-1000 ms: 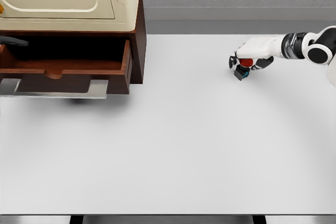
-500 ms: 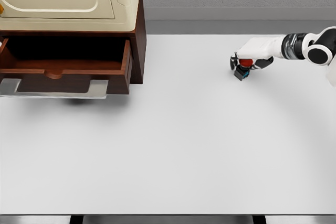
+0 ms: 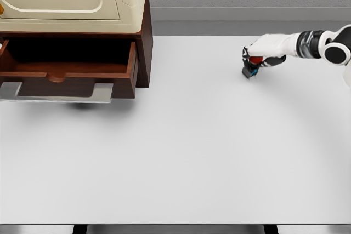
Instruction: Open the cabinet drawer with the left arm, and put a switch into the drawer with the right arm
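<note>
White-armed and reaching in from the right, the right hand [image 3: 255, 58] had its fingers curled around the red-and-blue switch [image 3: 252, 69] on the white table [image 3: 192, 152], well apart from the open drawer [image 3: 68, 72], so lifting and carrying it leftward seemed next.

Even, bright, flat simulator light fills the scene; the white table [image 3: 181, 152] shows no glare. A soft shadow lies beneath the open drawer [image 3: 68, 80]. Edges look slightly soft.
</note>
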Robot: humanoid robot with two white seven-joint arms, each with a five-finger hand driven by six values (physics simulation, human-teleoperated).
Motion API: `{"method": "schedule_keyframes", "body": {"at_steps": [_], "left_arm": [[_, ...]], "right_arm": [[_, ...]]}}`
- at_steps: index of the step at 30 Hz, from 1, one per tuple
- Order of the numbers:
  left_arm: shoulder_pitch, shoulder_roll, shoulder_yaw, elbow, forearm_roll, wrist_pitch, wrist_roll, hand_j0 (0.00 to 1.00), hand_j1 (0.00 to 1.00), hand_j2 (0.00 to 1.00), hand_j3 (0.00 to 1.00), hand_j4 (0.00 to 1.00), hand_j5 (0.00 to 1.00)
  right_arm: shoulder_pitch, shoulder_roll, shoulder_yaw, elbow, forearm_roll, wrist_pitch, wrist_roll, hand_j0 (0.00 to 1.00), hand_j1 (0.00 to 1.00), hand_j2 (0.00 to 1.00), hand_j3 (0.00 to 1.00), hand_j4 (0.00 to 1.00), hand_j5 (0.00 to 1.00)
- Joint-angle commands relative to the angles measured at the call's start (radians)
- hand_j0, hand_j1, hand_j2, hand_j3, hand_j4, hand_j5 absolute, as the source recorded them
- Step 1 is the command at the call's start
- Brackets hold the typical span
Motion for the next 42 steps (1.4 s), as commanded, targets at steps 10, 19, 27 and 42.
{"method": "schedule_keyframes", "body": {"at_steps": [10,19,27,42], "left_arm": [[0.0,0.0,0.002,-0.006,0.006,0.003,0.0,1.0,1.0,1.0,1.0,1.0,1.0],[0.0,-0.001,0.002,-0.023,0.004,0.003,0.0,1.0,1.0,1.0,1.0,1.0,1.0],[0.002,-0.009,-0.001,-0.025,0.001,0.003,0.0,1.0,1.0,1.0,1.0,1.0,1.0],[0.0,-0.007,-0.003,-0.026,0.001,0.003,0.0,1.0,1.0,1.0,1.0,1.0,1.0]], "right_arm": [[-0.006,0.019,-0.093,-0.06,-0.021,0.003,0.0,0.38,0.38,0.38,0.38,0.38,0.38],[-0.008,0.04,-0.107,-0.213,-0.032,0.003,0.0,0.38,0.38,0.38,0.38,0.38,0.38],[-0.034,0.074,-0.035,-0.311,-0.033,0.003,0.0,0.4,0.4,0.4,0.4,0.4,0.4],[-0.078,0.067,0.051,-0.541,-0.073,0.003,0.0,0.42,0.42,0.42,0.42,0.42,0.42]]}}
